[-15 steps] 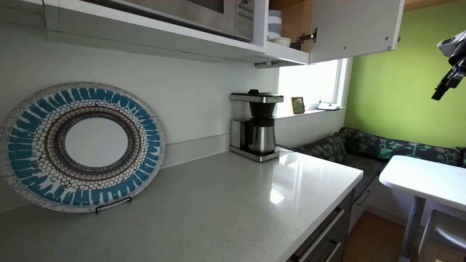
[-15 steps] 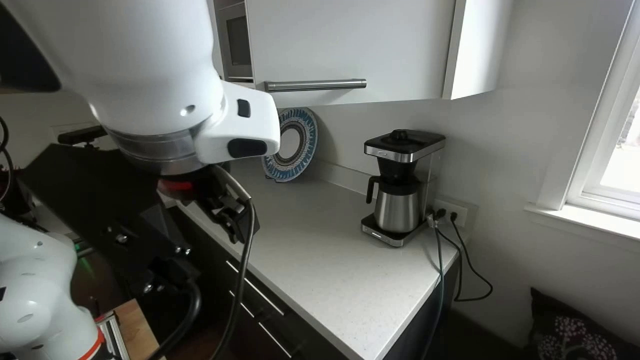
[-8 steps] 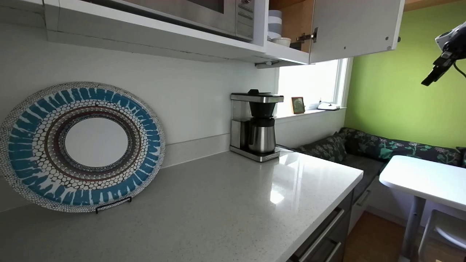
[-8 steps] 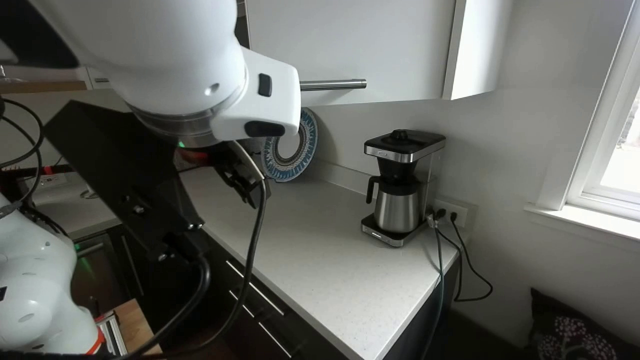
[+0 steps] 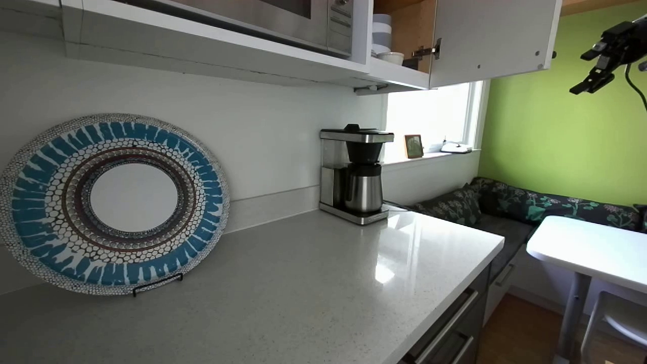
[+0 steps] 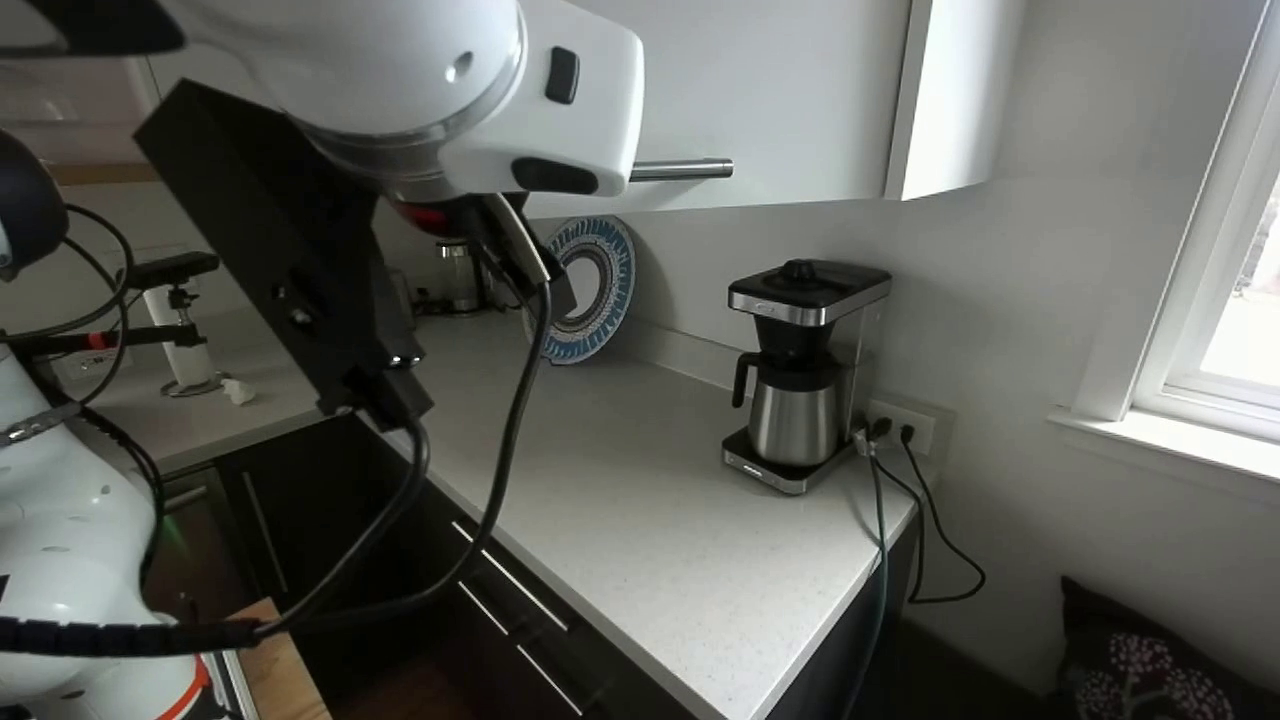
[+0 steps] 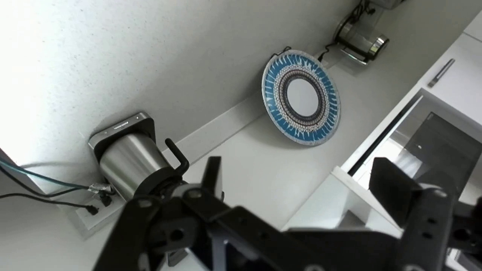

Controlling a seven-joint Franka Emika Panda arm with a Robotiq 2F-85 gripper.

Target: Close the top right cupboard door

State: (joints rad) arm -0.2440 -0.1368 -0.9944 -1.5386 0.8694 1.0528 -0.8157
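Toward two o'clock in an exterior view, the top right cupboard door (image 5: 495, 43) is being shown swung open, with its inner face and a hinge (image 5: 428, 51) being exposed. Inside the wood-brown cupboard (image 5: 413, 28), a white bowl (image 5: 390, 58) and stacked dishes (image 5: 381, 33) are being revealed. Between three and four o'clock from the door, the pincer (image 5: 581, 71) is being held wide and apart from it, a strip of green wall (image 5: 546, 131) being seen between. In the wrist view, the fingers (image 7: 391, 188) are being held well apart, and at twelve o'clock from their gap a patterned disc (image 7: 301, 98) is being framed. In an exterior view, the door's bar handle (image 6: 685, 170) is being partly covered by the white arm (image 6: 400, 60). At five o'clock from the handle, a coffee maker (image 6: 795, 375) is being supported by the tabletop (image 6: 640, 540).
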